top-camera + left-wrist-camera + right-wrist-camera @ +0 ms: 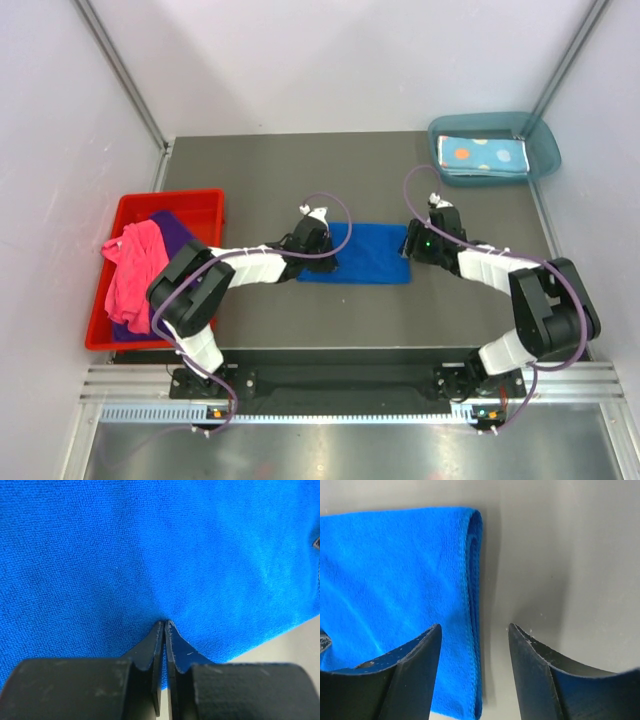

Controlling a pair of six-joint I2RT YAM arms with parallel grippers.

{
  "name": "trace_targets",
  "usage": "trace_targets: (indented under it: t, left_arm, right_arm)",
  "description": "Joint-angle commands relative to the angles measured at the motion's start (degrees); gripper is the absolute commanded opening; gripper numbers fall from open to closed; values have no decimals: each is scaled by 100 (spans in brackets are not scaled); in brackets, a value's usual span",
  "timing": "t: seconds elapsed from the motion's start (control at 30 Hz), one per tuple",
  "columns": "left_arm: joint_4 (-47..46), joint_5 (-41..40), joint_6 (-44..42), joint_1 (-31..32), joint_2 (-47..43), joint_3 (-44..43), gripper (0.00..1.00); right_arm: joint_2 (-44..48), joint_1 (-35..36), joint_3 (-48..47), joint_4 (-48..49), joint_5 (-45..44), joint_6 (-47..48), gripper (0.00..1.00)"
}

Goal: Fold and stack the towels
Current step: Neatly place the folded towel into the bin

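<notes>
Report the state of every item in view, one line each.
royal blue towel, folded, flat on the table.
dotted towel, folded, in the teal tray.
pink towel, crumpled, draped over the red bin rim.
purple towel, crumpled in the red bin.
left end effector, shut, pinching the royal blue towel.
right end effector, open, empty.

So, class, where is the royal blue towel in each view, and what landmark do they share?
Top external: royal blue towel at centre, between left gripper and right gripper.
Left wrist: fills the frame above the left gripper.
Right wrist: upper left, beside the right gripper.
Shared landmark: the grey table.
</notes>
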State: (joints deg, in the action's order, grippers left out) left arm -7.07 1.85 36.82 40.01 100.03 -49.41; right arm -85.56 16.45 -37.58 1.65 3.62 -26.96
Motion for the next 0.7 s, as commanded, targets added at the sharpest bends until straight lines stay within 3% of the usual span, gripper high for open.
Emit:
trace_targets:
  t: [0.0, 0.2, 0.3, 0.5, 0.67]
  left_arm:
    - [205, -132, 45, 86, 245, -25, 8]
    - [399, -132, 88, 95, 52, 45, 8]
    - [461, -343, 124, 130, -158, 54, 8]
    - [680, -895, 264, 139, -1272, -261, 10]
    - [1111, -1608, 265, 139, -2530, -561, 11]
  right_arm:
    - [-224, 121, -249, 99, -45, 121, 57]
    - [-453, 525, -478, -147, -527, 112, 56]
    - [-558, 771, -609, -445, -923, 103, 51]
    - [-883, 1045, -803, -639, -1188, 51, 44]
    - [-1129, 1185, -1162, -964, -1451, 138, 16]
